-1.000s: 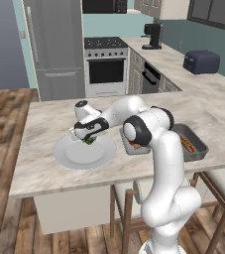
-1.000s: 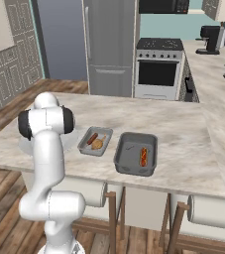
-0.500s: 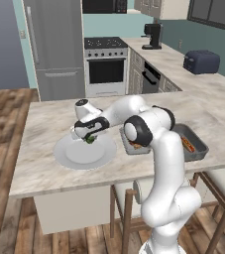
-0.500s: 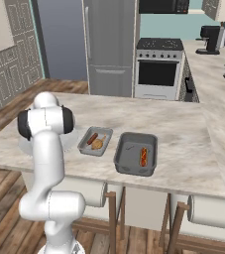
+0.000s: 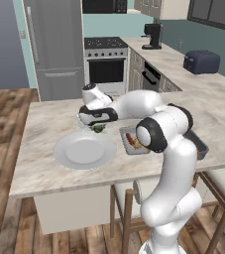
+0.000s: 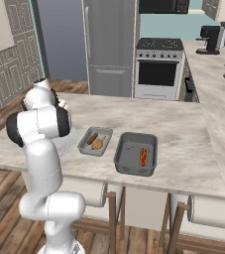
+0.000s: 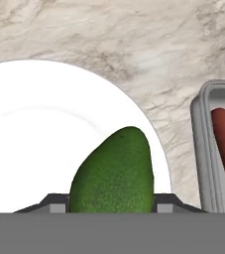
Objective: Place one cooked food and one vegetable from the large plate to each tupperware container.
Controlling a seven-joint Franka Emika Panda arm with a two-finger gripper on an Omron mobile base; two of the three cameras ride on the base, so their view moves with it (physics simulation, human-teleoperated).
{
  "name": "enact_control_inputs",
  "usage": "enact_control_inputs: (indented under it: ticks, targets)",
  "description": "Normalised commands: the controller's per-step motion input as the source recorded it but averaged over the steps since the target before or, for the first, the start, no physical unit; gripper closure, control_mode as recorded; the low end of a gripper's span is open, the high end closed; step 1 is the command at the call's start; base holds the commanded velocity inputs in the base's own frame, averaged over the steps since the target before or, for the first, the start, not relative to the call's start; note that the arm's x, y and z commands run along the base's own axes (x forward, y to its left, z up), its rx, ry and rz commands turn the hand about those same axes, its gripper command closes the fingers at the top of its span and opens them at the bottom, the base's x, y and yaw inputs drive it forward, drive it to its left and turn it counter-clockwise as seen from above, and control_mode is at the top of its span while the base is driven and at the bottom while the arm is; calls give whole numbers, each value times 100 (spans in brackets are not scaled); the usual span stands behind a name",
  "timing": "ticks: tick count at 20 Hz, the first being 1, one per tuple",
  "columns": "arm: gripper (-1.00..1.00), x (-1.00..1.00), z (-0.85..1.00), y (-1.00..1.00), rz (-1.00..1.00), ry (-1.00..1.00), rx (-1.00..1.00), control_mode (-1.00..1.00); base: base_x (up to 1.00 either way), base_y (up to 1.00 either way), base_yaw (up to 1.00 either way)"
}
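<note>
My gripper (image 5: pixel 98 126) is shut on the small dark-green vegetable (image 5: pixel 99 129), holding it over the far right rim of the large plate (image 5: pixel 84 150). In the hand view the vegetable (image 7: pixel 114 171) sits between my fingertips (image 7: pixel 54 203), with the bare white plate (image 7: pixel 34 124) under it. Just right of the plate lies the light grey tupperware container (image 6: pixel 95 141), holding a reddish-brown sausage (image 6: pixel 91 138) and a tan bulb (image 6: pixel 98 144). The darker container (image 6: pixel 136 153) holds the hot dog (image 6: pixel 143 156).
The counter's marble top (image 5: pixel 44 116) stretches left and behind the plate. Bar stools (image 6: pixel 109 198) stand under the near edge. The oven (image 5: pixel 106 67) and fridge (image 5: pixel 54 44) stand far behind.
The gripper has moved slightly up and to the right, carrying the green vegetable from the plate's inner area toward its right rim. Its jaws closed a little.
</note>
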Motion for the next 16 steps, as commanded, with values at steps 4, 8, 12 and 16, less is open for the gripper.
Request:
enact_control_inputs:
  ticks: [4, 8, 12, 16]
  targets:
    - [100, -29, 82, -71, 0, 0, 0, -100, 0, 0, 0]
    - [100, -26, 58, -96, 0, 0, 0, -100, 0, 0, 0]
    - [100, -19, 25, -100, 1, 0, 5, -100, 0, 0, 0]
    - [100, -15, 0, -100, 5, 0, 9, -100, 0, 0, 0]
